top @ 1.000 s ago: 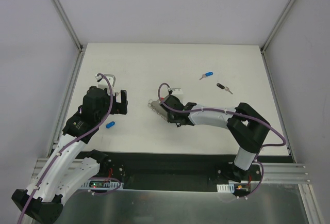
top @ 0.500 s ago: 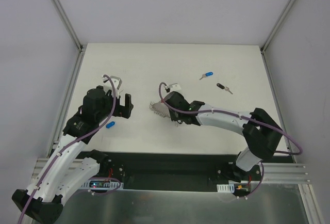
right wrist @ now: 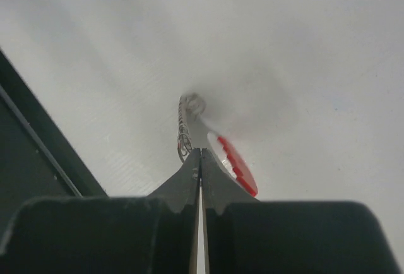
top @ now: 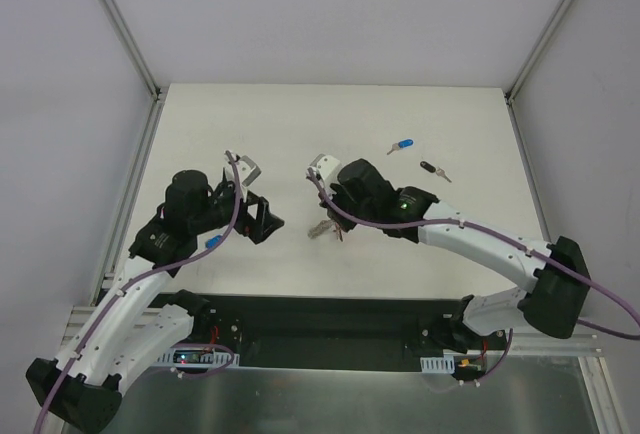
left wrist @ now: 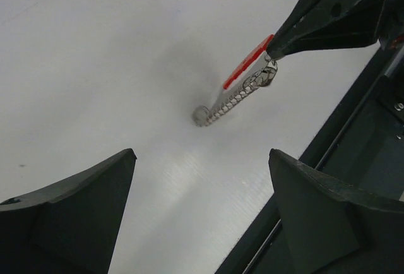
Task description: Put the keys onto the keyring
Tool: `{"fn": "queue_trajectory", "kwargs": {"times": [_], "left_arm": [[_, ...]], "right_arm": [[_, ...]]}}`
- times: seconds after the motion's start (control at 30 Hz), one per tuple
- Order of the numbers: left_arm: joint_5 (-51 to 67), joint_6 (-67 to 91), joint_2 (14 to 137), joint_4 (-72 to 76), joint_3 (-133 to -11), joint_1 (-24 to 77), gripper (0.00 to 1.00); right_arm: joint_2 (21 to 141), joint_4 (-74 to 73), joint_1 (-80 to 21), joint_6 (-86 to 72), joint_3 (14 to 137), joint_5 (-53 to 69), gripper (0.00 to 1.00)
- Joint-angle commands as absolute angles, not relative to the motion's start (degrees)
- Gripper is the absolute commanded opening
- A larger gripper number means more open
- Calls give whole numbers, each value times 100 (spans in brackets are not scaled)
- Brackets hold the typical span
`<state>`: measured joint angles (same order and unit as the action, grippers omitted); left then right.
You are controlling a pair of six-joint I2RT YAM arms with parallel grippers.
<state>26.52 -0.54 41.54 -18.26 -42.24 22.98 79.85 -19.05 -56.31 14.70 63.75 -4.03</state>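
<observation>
**Operator:** Report the state of the right gripper.

**Technician:** The right gripper (right wrist: 200, 155) is fully closed. Its fingers press together and pinch the keyring (right wrist: 185, 129) at its upper end. The silver chain links hang below the fingertips, and the red plastic segment (right wrist: 233, 163) sits just beside them.

**Operator:** Where is the keyring?

**Technician:** It is over the near-centre part of the table (top: 300, 124), between the two grippers. In the left wrist view it slants down from the tip of the right gripper. I cannot tell whether its lower end touches the table.

**Operator:** Report the state of the left gripper.

**Technician:** The left gripper (left wrist: 202, 154) is wide open and holds nothing. It points toward the keyring but is apart from it.

**Operator:** Where are the keys?

**Technician:** All three lie on the table.
- One blue-headed key (top: 212, 241) lies just beside the left arm, partly under its cable.
- A second blue-headed key (top: 401, 144) lies toward the far right.
- A black-headed key (top: 432, 168) lies near the second blue-headed key.

The second blue-headed key and the black-headed key are both well apart from the keyring.
</observation>
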Motion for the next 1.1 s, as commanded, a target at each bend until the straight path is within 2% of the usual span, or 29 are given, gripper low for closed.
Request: {"fn": "queue_trajectory", "kwargs": {"times": [0.0, 0.2, 0.37, 0.67, 0.97, 1.0, 1.07], "left_arm": [[3734, -211, 4166, -1065, -4149, 2565, 87], [3858, -114, 4175, -397, -4175, 2812, 86], [3771, -228, 4411, 350, -4114, 3365, 83], [4121, -527, 4992, 2108, -3744, 3691, 60], [5115, -791, 5528, 2285, -3893, 3814, 56], [5133, -791, 5554, 2320, -3902, 3814, 51], [5150, -773, 5633, 2373, -3911, 3849, 47]], "right_arm": [[7314, -2399, -5467, 2617, 6820, 841, 1], [6926, -2715, -5019, 3242, 6934, 2020, 1], [6785, -2865, -4896, 3586, 7066, 2425, 1], [6627, -2848, -4887, 3726, 7040, 2865, 2], [6592, -2874, -4834, 3849, 7058, 3023, 1], [6592, -2883, -4843, 3850, 7066, 3023, 1], [6583, -2874, -4834, 3867, 7075, 3015, 1]]}}
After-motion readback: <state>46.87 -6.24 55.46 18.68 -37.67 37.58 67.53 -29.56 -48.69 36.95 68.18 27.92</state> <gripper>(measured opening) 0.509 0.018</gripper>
